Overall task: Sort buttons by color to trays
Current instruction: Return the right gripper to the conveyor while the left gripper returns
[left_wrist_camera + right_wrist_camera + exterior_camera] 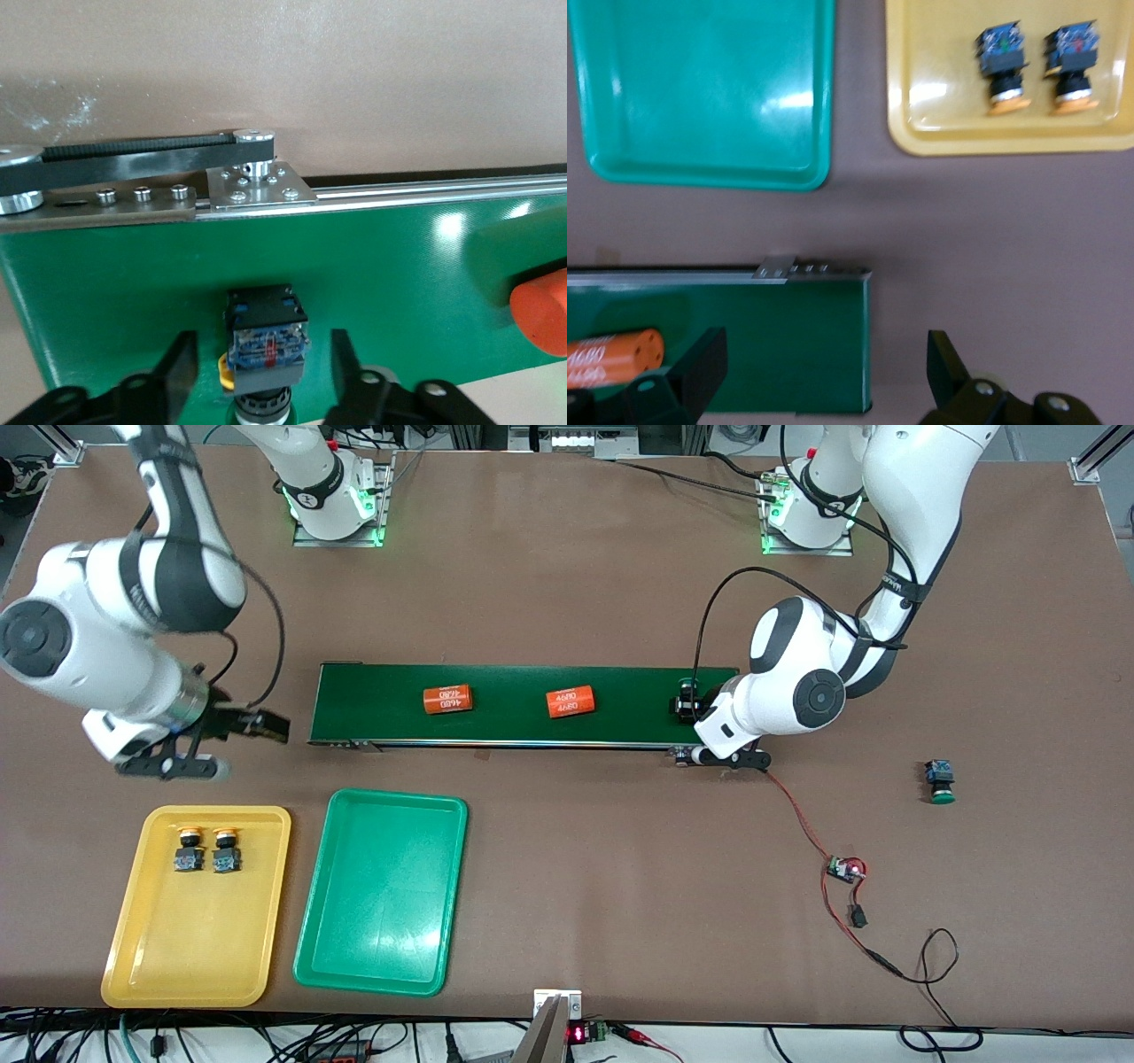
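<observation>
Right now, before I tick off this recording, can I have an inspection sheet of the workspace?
Surface: brown tabletop carrying a long dark-green conveyor belt.
Job's things: two yellow-capped push-button switches in the shallow yellow plastic tray; none in the shallow green plastic tray; one green-capped switch on the table toward the left arm's end; another switch on the belt.
Clutter: two orange cylinders with white print on the belt.
Grippers: left gripper low at the belt, jaws open either side of that switch, not touching; right gripper at the belt's end toward the right arm, jaws open, holding nothing.
Cables: red-and-black wire from belt to small circuit board.
Surroundings: cable bundles along the table edge nearest the camera.
</observation>
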You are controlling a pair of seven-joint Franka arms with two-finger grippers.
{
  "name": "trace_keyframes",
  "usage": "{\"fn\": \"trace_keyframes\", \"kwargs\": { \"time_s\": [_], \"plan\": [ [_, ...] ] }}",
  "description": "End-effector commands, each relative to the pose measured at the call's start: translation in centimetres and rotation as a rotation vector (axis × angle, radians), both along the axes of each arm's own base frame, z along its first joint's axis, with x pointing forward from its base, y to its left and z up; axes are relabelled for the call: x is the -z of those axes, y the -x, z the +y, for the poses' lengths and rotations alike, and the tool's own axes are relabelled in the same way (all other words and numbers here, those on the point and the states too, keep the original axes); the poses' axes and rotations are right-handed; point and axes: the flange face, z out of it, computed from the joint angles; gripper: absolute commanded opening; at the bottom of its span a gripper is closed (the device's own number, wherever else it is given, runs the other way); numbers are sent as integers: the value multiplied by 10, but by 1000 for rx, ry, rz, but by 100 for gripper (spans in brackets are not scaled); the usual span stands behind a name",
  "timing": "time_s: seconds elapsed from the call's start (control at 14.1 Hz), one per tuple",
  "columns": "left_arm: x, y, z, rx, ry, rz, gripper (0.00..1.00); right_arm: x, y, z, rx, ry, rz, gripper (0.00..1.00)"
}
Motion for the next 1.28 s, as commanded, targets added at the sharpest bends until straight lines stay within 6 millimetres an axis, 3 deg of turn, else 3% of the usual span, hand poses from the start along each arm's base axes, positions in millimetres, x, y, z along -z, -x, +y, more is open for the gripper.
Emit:
{"fn": "trace_keyframes", "kwargs": {
  "time_s": [0.0,0.14,0.28,0.5,0.64,0.92,1.06,1.21],
  "plan": [
    [-32,0,0,-5,6,-44,100,-8,37,23,-37,-1,-17,100],
    [-70,-4,7,-14,8,-92,100,-13,49,33,-53,1,-22,100],
    [-97,-12,33,-44,2,-117,100,-21,53,30,-65,2,-30,100],
    [-122,-23,84,-56,-57,-162,100,-38,51,17,-108,-1,-55,100],
    [-124,-33,130,-69,-150,-186,100,-55,51,8,-96,2,-41,100],
    [-116,-44,197,-55,-296,-203,100,-103,42,-14,-56,4,-24,100],
    [-111,-48,223,55,-346,-224,100,-101,41,-16,-75,2,-20,100],
    [-95,-55,266,159,-384,-233,100,-97,40,-13,-66,2,-13,100]
  ]
}}
